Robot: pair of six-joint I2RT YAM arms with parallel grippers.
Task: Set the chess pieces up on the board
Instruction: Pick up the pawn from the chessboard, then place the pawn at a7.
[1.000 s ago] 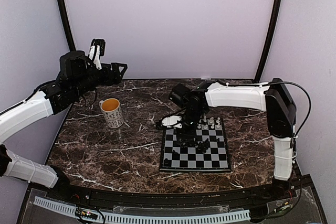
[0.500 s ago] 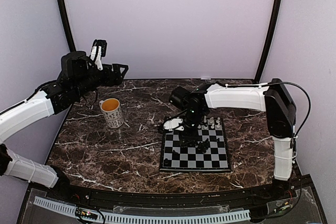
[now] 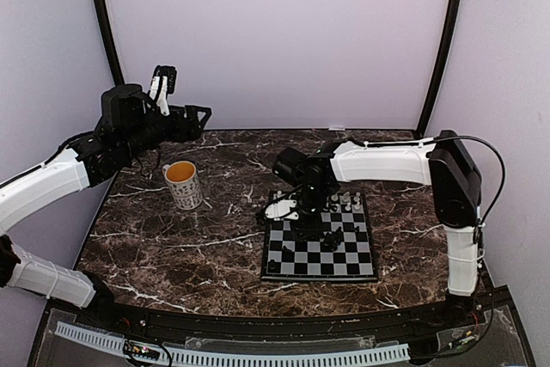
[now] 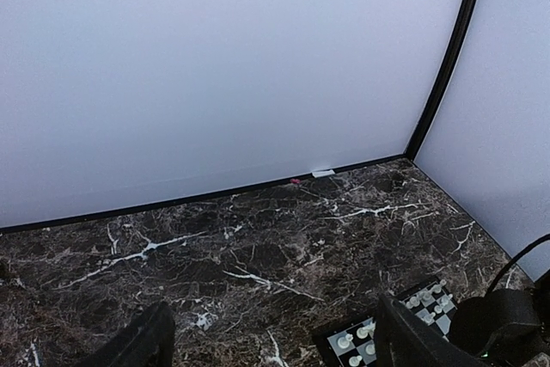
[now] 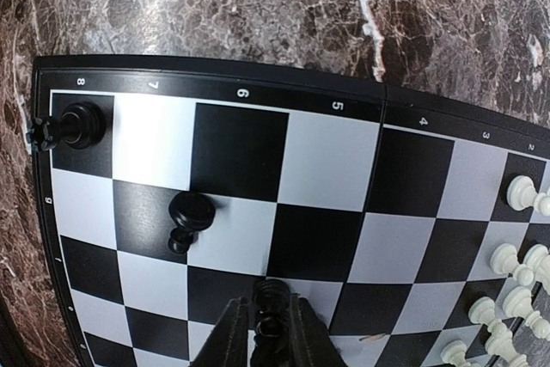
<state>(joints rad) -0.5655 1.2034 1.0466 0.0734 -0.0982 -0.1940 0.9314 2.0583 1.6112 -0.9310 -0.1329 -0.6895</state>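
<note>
The board (image 3: 344, 257) lies right of centre on the marbled table. My right gripper (image 3: 307, 224) (image 5: 268, 322) reaches down over its far middle and is shut on a black chess piece (image 5: 271, 296), one finger on each side. A black pawn (image 5: 191, 212) and a black corner piece (image 5: 74, 124) stand on the board ahead of it. White pieces (image 5: 516, 257) (image 3: 345, 202) crowd the board's far right rows. My left gripper (image 3: 204, 113) (image 4: 271, 337) hangs high at the back left, open and empty. The board's corner (image 4: 342, 343) shows beside its right finger.
A white mug (image 3: 183, 183) with an orange inside stands on the table left of the board. Another black piece (image 3: 273, 262) stands at the board's near left corner. Pale walls close in the back and sides.
The right gripper's fingers have closed in around the black piece, and the arm has shifted slightly left over the board. The left arm has stayed still.
</note>
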